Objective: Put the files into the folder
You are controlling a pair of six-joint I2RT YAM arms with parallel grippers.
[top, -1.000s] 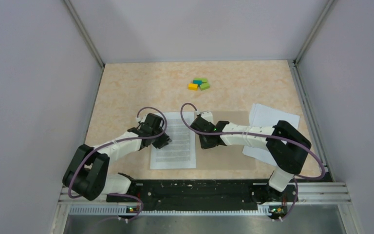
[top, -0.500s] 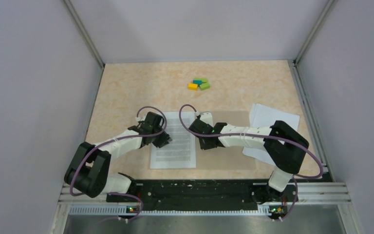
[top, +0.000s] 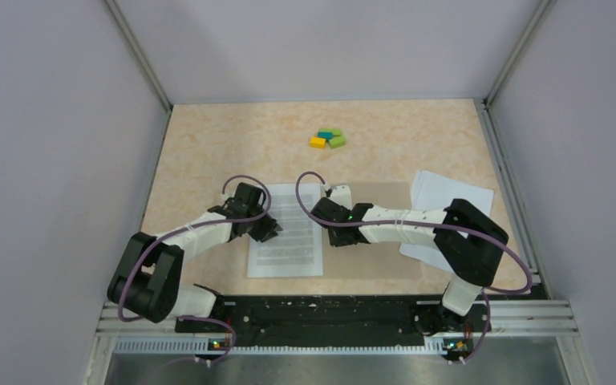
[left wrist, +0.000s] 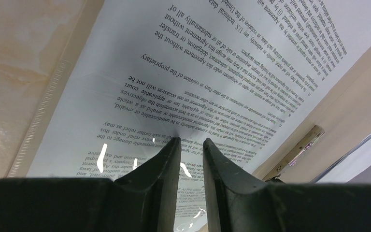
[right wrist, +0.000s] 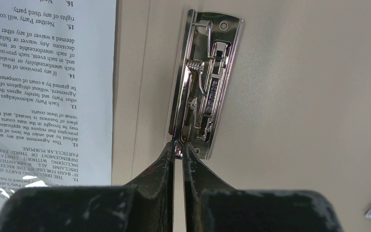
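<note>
Filing under way: a printed sheet lay face up on the left leaf of the open folder, which was spread flat on the tabletop. More files sat in a loose pile at the folder's right edge, partly beneath the right arm. The left end effector stood with its fingers drawn nearly together and its tips pressed onto the sheet's text. Whether it had pinched any paper could not be told. The right end effector was clenched on the near end of the metal clamp fixed along the folder's spine, just beside the sheet's right edge. Coloured blocks lay well apart at the far side.

The step in hand appeared to be securing the page under the clamp. Doing it well would call for the right arm to lift the lever fully and hold it. The left should meanwhile slide the floppy sheet sideways with light, even pressure, keeping its edge square to the spine. Pressing too hard risked buckling the paper or dragging the folder along with it.
</note>
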